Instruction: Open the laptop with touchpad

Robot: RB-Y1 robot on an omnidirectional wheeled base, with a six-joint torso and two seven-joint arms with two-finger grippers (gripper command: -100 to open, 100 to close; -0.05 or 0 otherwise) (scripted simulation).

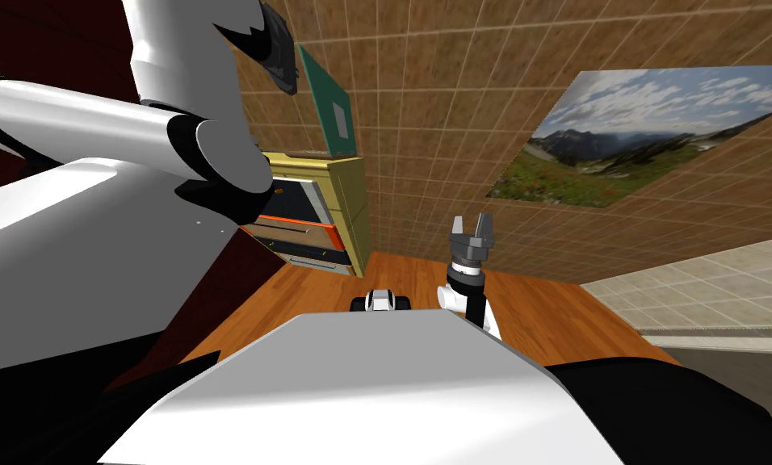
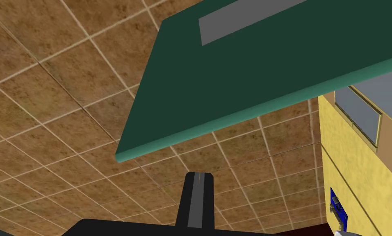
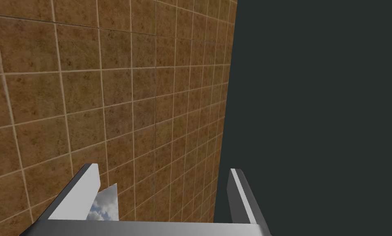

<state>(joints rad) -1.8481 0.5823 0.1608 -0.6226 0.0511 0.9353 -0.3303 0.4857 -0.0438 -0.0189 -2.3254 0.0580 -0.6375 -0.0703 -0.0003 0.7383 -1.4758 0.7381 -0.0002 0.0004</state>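
Left tool (image 2: 199,177) is pressed together. In its wrist view the two blades read as one narrow strip with nothing pinched between them. It isn't touching anything either, since a bit of brown tiled wall (image 2: 60,102) shows in the gap past the tip. In the head view that arm is raised high, with the tool's dark body just beside the upper edge of the laptop (image 2: 265,69).

Right tool (image 1: 472,228) sits low and well apart from the left one. It points up with its blades spread wide and holds nothing.

Stuff around: a yellow cabinet (image 1: 352,202) is below the left tool, with a stack of drawers on its front, one of them orange-edged (image 1: 304,222). From the left wrist the cabinet's yellow side runs just off to one side of the tool, carrying a small blue bit (image 2: 338,209) I can't identify, with a grey inset panel in the tan surface beyond its edge. A landscape picture (image 1: 643,137) hangs on the wall beyond the right tool.

The laptop is on top of that cabinet, with its dark green lid standing steeply up and a grey rectangle on its outer face. It's just ahead of the left tool's tip – the lighter green rim is the closest part, near but apart, and only wall shows in between.
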